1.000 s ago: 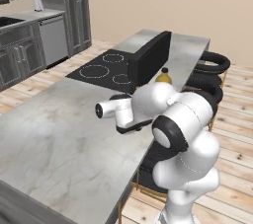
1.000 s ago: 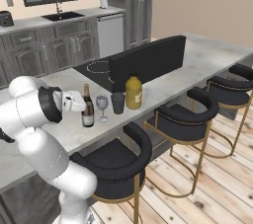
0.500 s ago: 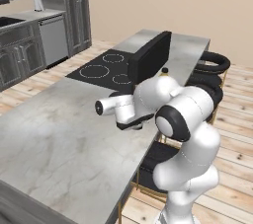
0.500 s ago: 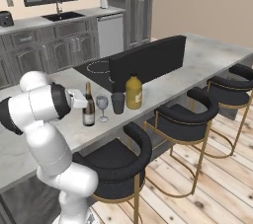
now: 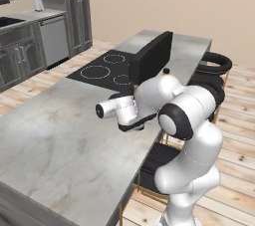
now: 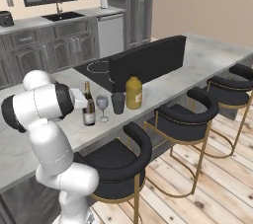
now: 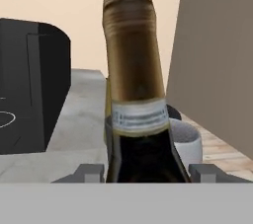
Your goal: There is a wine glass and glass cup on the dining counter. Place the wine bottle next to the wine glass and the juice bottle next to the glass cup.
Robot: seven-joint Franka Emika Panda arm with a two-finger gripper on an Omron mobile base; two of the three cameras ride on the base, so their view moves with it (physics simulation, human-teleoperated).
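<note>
1. My gripper (image 7: 147,171) stands closed on the wine bottle (image 6: 88,105); in the hand view a finger (image 7: 90,172) flanks the dark glass on either side, the gold foil neck rising between them
2. From the right base view, the wine bottle stands upright on the dining counter (image 6: 207,53), at the left end of a short row near the counter's front edge
3. Just right of it is the wine glass (image 6: 102,105), clear and stemmed, close beside the bottle; whether the two touch I cannot tell
4. Next along stands the glass cup (image 6: 117,103), dark and straight-sided, near the wine glass
5. The juice bottle (image 6: 133,92) closes the row at the right, yellow-orange with a dark cap, just beside the cup
6. Behind the row a black raised panel (image 6: 148,60) runs along the counter, with the cooktop (image 5: 102,70) beyond it
7. Black stools (image 6: 116,161) with gold legs line the counter's near side
</note>
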